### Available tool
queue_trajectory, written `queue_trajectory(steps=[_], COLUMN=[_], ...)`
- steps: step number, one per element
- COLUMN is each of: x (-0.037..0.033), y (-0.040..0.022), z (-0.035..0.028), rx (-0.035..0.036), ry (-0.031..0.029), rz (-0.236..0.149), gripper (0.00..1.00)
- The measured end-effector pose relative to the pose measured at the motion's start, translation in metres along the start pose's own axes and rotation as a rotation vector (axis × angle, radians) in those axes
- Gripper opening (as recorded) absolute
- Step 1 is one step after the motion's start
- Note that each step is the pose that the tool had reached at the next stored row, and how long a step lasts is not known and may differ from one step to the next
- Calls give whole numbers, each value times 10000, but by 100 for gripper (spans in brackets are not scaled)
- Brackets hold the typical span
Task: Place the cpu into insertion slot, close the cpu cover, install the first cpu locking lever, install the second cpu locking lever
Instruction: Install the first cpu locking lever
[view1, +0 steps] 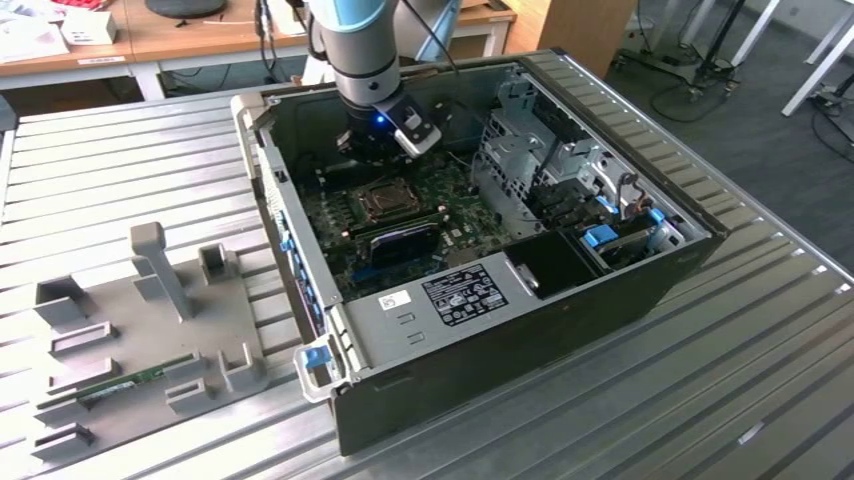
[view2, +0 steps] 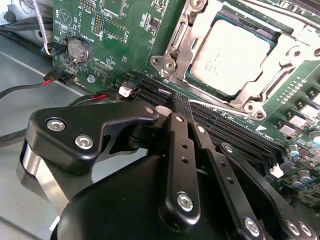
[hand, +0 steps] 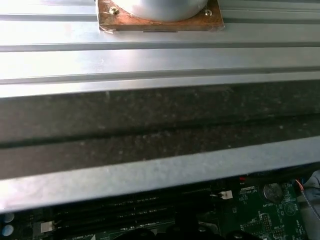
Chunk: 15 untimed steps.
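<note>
The ribbed metal table carries an open computer case and, at the case's 9 o'clock in the exterior view, a grey fixture plate with upright blocks. The arm reaches down into the case near its far wall. On the case's floor lies the green circuit board, whose coin battery and long black memory slots come out plainly in the second wrist view; the first wrist view instead looks over the case's wall to the table's ribs beyond. The claw hangs over the memory slots with its fingers drawn together, apparently holding nothing. At its 1 o'clock the cpu lies seated in the insertion slot, framed by the cpu cover, which seems to lie down over it.
</note>
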<state>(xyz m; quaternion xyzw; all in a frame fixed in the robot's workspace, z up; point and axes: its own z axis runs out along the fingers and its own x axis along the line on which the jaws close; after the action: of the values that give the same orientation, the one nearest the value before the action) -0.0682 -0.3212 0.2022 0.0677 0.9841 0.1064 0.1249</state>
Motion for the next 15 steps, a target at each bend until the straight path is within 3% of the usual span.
queue_trajectory(steps=[15], x=[16], y=[-21], z=[90], rx=[3], ry=[0], rz=[0], gripper=[10])
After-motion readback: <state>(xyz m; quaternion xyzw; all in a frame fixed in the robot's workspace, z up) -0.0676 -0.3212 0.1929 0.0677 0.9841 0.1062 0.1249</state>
